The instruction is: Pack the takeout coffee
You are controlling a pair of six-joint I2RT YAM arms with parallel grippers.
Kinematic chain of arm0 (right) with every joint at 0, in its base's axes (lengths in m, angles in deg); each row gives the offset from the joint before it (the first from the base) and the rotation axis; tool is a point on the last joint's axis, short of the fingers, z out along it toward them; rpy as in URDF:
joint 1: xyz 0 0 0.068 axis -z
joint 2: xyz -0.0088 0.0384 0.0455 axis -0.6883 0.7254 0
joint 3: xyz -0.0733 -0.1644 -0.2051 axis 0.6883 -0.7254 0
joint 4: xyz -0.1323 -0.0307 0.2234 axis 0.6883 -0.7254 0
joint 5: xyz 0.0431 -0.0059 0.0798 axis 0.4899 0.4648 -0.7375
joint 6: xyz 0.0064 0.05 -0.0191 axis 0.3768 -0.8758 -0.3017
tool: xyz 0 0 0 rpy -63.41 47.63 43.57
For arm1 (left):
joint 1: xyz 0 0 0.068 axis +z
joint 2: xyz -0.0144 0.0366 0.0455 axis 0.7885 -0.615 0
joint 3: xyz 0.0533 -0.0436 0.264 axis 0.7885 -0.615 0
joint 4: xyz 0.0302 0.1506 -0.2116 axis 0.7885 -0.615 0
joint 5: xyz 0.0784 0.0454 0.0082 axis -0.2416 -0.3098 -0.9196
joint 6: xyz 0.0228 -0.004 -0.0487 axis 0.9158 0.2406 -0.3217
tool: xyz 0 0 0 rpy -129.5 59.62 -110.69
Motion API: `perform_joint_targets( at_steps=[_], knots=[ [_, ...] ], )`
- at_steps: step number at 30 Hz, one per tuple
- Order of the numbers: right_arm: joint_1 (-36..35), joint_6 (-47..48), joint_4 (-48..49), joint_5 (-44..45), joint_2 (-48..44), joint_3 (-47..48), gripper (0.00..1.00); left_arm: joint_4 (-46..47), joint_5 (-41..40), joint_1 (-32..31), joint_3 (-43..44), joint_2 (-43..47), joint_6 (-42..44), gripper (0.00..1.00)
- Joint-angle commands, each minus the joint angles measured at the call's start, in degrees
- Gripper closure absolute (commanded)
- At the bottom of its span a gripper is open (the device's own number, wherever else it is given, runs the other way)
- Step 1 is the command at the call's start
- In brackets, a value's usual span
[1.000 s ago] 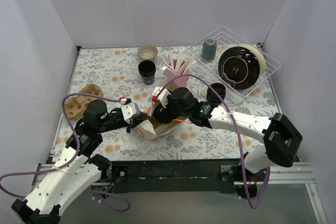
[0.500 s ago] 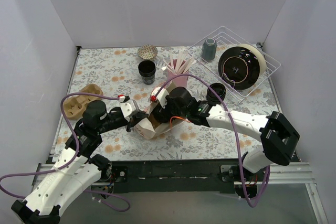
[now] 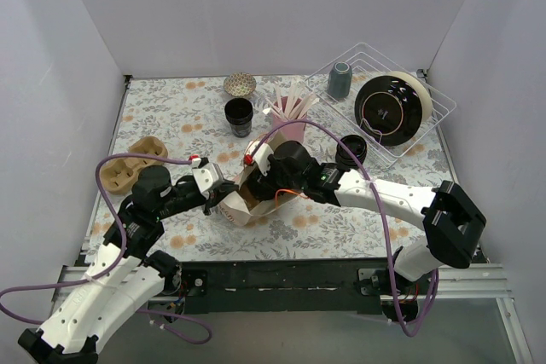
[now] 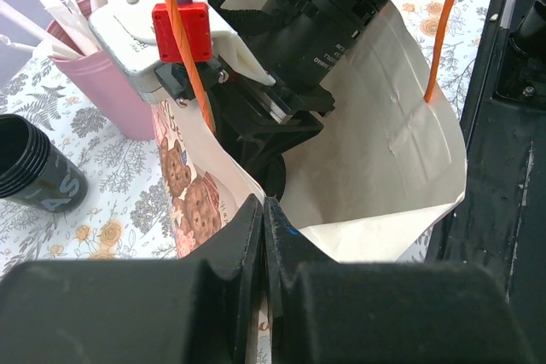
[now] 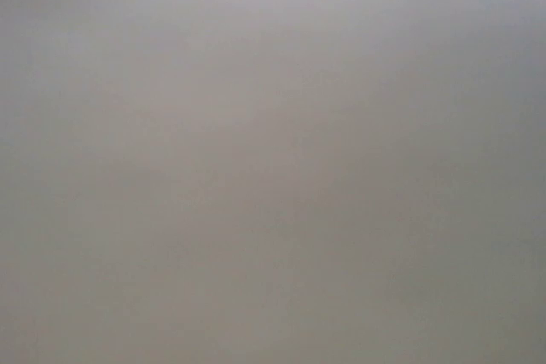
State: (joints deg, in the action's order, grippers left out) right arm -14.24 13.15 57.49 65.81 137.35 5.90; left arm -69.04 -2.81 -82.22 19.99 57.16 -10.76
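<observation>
Left gripper [image 4: 263, 210]: 2 fingers pinched tight on the rim of the paper bag [image 4: 384, 142], whose mouth stands open. Right gripper [image 4: 275, 138]: sunk inside the bag, jaw state cannot be told; its wrist view is blank grey. Takeout coffee [image 3: 351, 150]: upright on the table [image 3: 171, 117], just beside the wire rack [image 3: 424, 136], outside the bag.

Right jaws deeper inside paper bag [image 4: 401, 151].

Right tool [image 4: 269, 159] fills bag [image 4: 384, 151] mouth; pink cup [image 4: 102, 91] just behind.
</observation>
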Motion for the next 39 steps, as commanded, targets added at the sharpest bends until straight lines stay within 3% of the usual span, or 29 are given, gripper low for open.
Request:
perform_joint_targets(
  at_steps=[1,9,21,39],
  knots=[
    [0.25,-2.58,-5.39,-1.21,0.19,1.11,0.99,-3.63,-0.67,-0.06,0.06,0.85,1.46,1.00],
    [0.25,-3.98,-4.25,-7.80,-4.64,0.94,0.99,-8.56,-4.27,-0.06,0.06,1.46,6.20,1.00],
    [0.34,-7.50,-1.35,-13.25,-13.09,-2.40,0.99,-7.60,-4.72,-0.06,0.24,0.32,6.91,1.00],
    [0.43,-12.60,-4.95,-14.74,-21.96,9.02,0.99,-7.51,-9.46,-0.06,2.52,-3.19,8.49,1.00]
  ],
)
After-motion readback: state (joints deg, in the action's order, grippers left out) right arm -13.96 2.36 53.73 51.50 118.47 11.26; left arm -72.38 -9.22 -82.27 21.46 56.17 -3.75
